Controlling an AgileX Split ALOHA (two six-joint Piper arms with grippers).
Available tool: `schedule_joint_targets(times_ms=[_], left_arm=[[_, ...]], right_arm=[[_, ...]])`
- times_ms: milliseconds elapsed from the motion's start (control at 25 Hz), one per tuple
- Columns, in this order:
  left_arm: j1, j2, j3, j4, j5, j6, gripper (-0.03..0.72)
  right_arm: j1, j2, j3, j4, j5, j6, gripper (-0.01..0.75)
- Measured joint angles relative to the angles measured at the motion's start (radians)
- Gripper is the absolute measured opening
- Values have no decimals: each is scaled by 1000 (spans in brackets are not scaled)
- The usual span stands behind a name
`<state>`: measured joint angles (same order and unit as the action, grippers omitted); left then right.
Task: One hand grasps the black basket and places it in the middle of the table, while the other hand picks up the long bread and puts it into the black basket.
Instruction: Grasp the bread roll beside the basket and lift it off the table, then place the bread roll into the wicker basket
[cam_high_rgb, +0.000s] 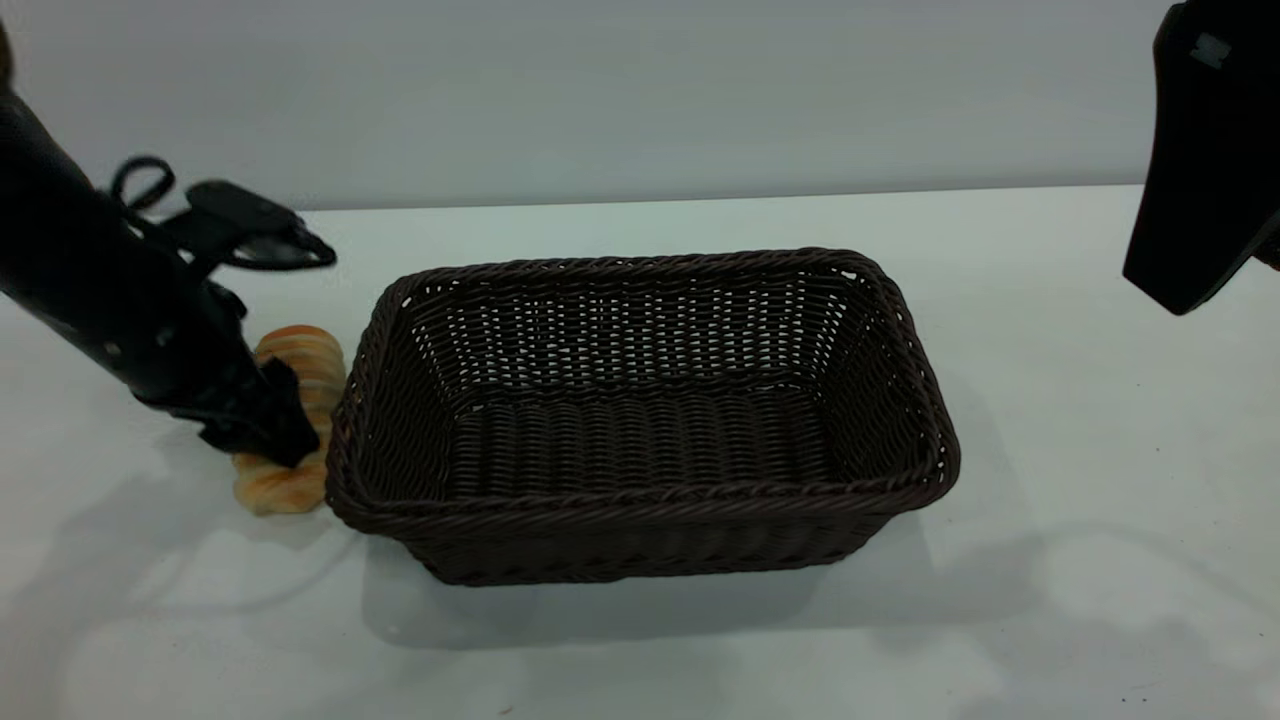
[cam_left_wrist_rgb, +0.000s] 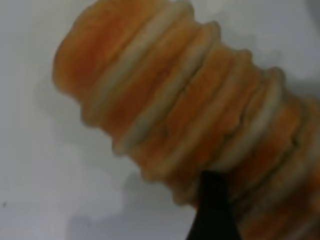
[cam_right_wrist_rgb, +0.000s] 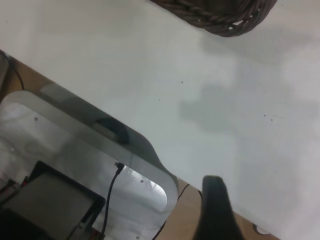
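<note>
The black basket (cam_high_rgb: 640, 520) stands upright in the middle of the table (cam_high_rgb: 1050, 420), with nothing in it. The long bread (cam_high_rgb: 300, 350) lies flat on the table against the basket's left end. My left gripper (cam_high_rgb: 268, 432) is down over the bread's near half, open, with its jaws astride the loaf. In the left wrist view the bread (cam_left_wrist_rgb: 170, 110) fills the picture and one black finger (cam_left_wrist_rgb: 212, 205) touches its side. My right gripper (cam_high_rgb: 1180, 275) hangs high at the upper right, open and empty, away from the basket. Its one visible finger (cam_right_wrist_rgb: 214, 210) shows in the right wrist view.
The right wrist view shows a corner of the basket rim (cam_right_wrist_rgb: 220, 17), the table's edge, and beyond it a metal mounting plate (cam_right_wrist_rgb: 75, 150) with a cable. A plain wall stands behind the table.
</note>
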<state>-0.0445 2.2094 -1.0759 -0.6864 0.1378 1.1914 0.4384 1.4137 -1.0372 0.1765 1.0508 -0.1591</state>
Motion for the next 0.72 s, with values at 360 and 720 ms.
schedule_joint_targets(times_ms=[360,720], left_arm=[[0,-27,-2,-57,-6,-23,107],[-21,-299,2,-53,78,9,89]], right_arm=[[0,0,0,-2,0,21,546],[0,0,0,-4,-7,22,546]])
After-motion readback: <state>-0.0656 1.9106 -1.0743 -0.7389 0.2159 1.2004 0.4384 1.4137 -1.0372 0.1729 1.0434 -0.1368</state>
